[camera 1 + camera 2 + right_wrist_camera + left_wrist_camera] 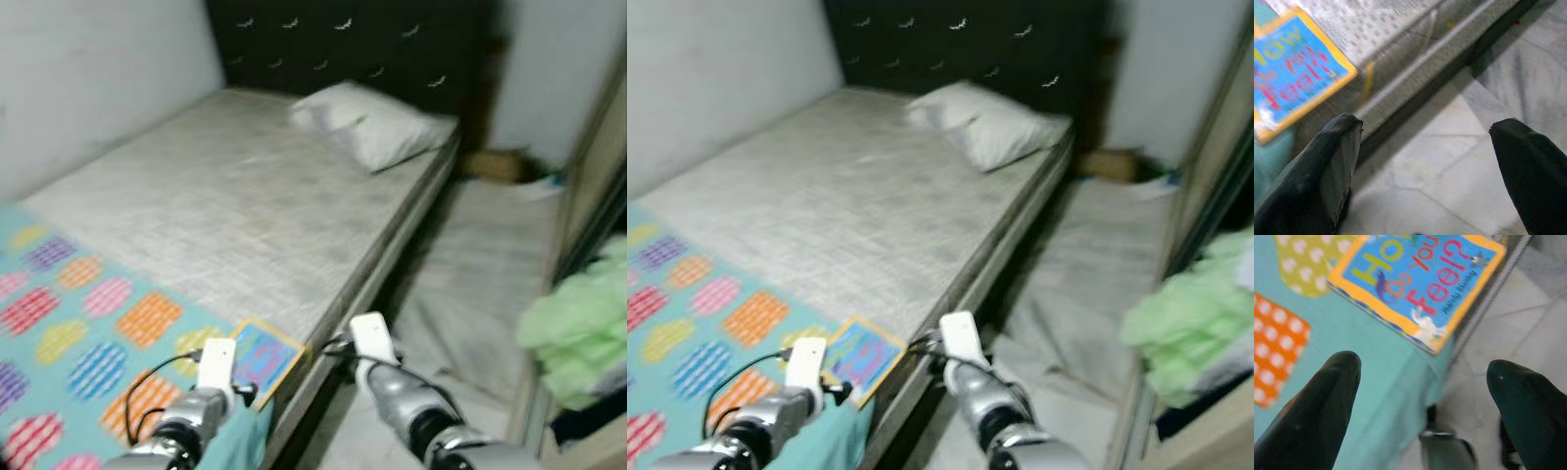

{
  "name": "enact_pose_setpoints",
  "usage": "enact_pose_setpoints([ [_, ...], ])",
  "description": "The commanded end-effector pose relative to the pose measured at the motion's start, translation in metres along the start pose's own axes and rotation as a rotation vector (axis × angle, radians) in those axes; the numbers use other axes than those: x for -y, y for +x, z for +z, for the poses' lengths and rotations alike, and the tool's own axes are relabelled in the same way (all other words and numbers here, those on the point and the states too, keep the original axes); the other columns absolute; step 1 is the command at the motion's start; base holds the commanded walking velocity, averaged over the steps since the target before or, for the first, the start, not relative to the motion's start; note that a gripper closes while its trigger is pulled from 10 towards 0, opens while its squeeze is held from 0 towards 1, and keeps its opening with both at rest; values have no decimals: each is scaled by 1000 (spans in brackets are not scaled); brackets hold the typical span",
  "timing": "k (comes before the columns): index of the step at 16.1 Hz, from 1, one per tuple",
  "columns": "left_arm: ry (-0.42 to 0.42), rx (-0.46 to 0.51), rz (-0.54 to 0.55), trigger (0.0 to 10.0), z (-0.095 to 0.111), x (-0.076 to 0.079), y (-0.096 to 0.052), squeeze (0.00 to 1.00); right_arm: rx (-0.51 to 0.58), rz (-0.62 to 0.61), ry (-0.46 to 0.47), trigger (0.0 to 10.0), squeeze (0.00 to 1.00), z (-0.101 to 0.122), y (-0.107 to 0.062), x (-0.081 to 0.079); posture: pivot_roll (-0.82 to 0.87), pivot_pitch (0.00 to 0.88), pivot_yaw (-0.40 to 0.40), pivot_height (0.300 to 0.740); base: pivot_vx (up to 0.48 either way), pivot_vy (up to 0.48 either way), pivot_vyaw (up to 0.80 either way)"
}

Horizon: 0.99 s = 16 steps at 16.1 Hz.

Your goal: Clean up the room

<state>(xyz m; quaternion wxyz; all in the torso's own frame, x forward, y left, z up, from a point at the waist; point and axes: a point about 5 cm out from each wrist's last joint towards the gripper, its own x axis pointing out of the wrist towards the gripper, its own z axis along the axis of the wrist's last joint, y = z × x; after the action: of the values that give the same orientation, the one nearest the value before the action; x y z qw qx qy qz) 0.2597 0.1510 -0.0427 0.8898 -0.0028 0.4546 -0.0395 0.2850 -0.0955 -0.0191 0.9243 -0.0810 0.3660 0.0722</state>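
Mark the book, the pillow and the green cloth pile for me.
book (1418, 281): left wrist view, middle of its blue cover.
pillow (377, 125): left eye view, centre of its top face.
green cloth pile (578, 328): left eye view, middle of the heap.

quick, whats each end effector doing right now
Left end effector: open, empty, over the teal blanket just short of the book.
Right end effector: open, empty, above the floor beside the bed edge.
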Motion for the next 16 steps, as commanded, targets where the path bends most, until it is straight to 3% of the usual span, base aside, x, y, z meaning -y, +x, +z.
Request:
enact_pose_setpoints([
  [1, 10, -13, 13, 10000, -3, -7, -1, 0, 17, 21, -2, 10000, 0, 5, 0, -8, -96, 0, 74, 740, 0, 0, 800],
  [16, 4, -6, 16, 10000, -1, -8, -1, 0, 34, 30, -12, 10000, 0, 9, 0, -9, -94, 2, 74, 740, 0, 0, 800],
])
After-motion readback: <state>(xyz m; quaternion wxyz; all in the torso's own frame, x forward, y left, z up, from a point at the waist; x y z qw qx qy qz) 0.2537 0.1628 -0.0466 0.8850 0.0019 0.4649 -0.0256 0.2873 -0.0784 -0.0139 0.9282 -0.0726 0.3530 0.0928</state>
